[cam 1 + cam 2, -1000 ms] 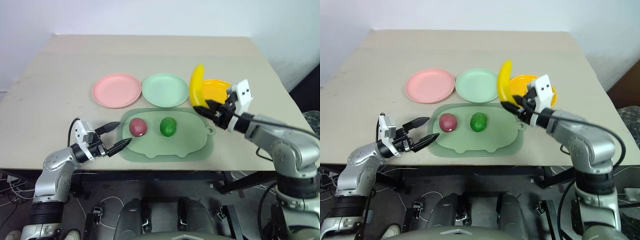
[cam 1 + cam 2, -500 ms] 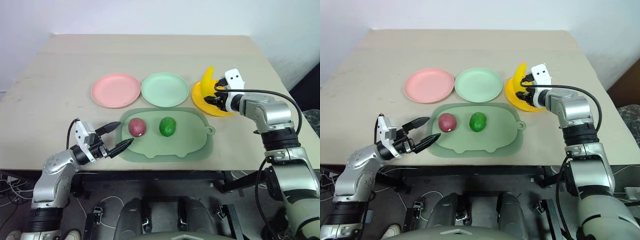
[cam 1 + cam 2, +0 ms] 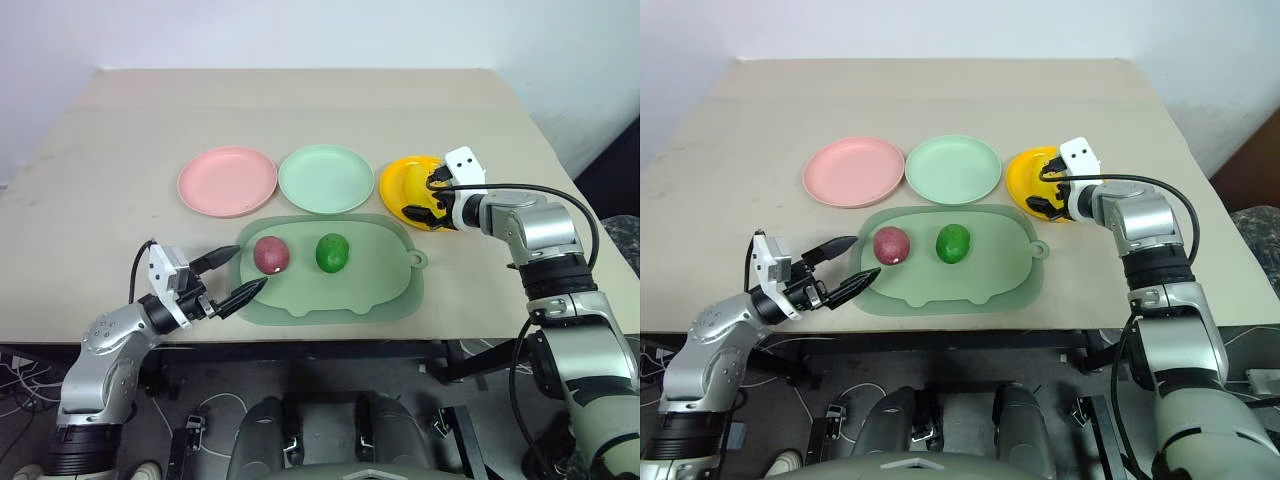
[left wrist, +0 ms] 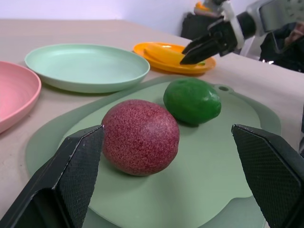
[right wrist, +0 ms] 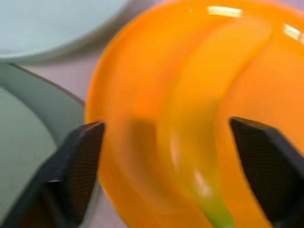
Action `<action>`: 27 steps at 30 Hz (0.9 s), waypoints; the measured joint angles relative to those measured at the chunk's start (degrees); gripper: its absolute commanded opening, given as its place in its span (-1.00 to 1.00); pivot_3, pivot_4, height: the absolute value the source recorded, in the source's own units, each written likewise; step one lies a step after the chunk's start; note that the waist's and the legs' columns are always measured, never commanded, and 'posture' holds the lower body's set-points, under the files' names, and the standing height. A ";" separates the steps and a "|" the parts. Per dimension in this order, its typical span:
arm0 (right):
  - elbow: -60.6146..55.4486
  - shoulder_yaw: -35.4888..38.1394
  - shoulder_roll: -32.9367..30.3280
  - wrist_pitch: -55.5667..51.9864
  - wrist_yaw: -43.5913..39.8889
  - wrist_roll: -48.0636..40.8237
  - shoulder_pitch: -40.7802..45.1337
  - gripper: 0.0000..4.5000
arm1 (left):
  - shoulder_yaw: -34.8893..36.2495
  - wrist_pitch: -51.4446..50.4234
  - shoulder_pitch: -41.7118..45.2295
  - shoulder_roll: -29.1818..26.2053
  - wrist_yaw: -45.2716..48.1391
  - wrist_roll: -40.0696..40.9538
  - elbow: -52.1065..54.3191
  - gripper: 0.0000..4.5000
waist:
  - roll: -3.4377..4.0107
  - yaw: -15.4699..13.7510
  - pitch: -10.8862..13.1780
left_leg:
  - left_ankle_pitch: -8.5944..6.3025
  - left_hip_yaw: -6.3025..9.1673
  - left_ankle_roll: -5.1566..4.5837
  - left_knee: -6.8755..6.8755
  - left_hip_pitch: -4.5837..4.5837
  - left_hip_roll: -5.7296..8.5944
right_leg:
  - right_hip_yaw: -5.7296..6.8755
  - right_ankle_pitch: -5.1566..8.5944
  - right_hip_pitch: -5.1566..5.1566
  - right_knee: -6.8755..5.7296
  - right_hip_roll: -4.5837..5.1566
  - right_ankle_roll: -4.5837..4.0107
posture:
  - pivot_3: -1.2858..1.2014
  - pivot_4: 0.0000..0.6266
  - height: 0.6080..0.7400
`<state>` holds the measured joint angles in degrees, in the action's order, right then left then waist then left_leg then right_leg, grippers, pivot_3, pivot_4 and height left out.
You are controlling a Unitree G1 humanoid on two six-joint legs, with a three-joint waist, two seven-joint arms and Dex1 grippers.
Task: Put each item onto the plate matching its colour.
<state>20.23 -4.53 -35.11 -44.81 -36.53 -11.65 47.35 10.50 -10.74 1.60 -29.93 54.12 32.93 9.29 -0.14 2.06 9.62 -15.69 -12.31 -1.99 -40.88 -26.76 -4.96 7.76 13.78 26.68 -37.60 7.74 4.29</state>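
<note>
A large pale-green tray mat [image 3: 330, 268] with rounded corners lies on the beige counter [image 3: 120, 150] and serves as the landmark here. On it sit an egg-shaped dark red-maroon toy fruit [image 3: 271, 254] and, just beside it, a round dark-green toy fruit [image 3: 332, 252], the two close together but apart. Beyond the mat's far edge stand three round matte plastic plates in a row: a pale pink plate [image 3: 228, 181], a mint green plate [image 3: 326, 178] and an orange-yellow plate [image 3: 402, 180]. A curved yellow toy banana [image 5: 204, 137] lies in the orange-yellow plate, past the mat's far right corner. The right claw [image 3: 422, 201] hovers over that plate with its black fingers spread apart, gripping nothing. The left claw [image 3: 228, 274] hangs at the mat's near left edge, pointing toward the maroon fruit, its fingers wide apart and empty.
</note>
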 measured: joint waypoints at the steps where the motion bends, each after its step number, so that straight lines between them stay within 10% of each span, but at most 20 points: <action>1: -2.38 0.43 -0.52 -0.57 -0.36 -0.14 -0.94 0.96 | 0.03 -0.03 0.01 -0.14 0.01 0.03 -0.03 1.00 | 0.00 0.05 0.00 | 0.00 0.00 0.00 0.00 0.00 0.00 | 0.00 0.00 0.00 0.00 0.00 0.00 | 0.03 -0.52 0.32; 12: -33.94 7.86 6.92 -24.34 2.46 -14.42 -10.90 0.96 | -0.24 -0.05 2.55 -0.39 0.06 0.08 -0.39 1.00 | 0.00 0.44 -0.01 | 0.01 0.03 0.02 -0.02 0.02 -0.04 | -0.01 -0.01 0.01 -0.05 0.00 -0.02 | 0.03 -0.52 0.32; 27: -31.48 16.68 28.07 -41.31 19.43 -15.92 -6.09 0.96 | -0.38 -0.11 3.64 -0.37 0.44 0.05 -1.58 1.00 | -0.04 0.54 -0.04 | 0.02 -0.02 0.06 -0.08 -0.18 0.00 | -0.02 -0.02 0.23 -0.22 -0.03 -0.02 | 0.03 -0.52 0.32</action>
<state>-11.25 12.16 -7.04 -86.11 -17.10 -27.58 41.26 10.13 -10.86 5.24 -30.30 54.57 32.98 7.71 -0.18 2.60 9.58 -15.67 -12.33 -1.94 -40.96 -26.94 -4.95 7.75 13.77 26.91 -37.82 7.71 4.27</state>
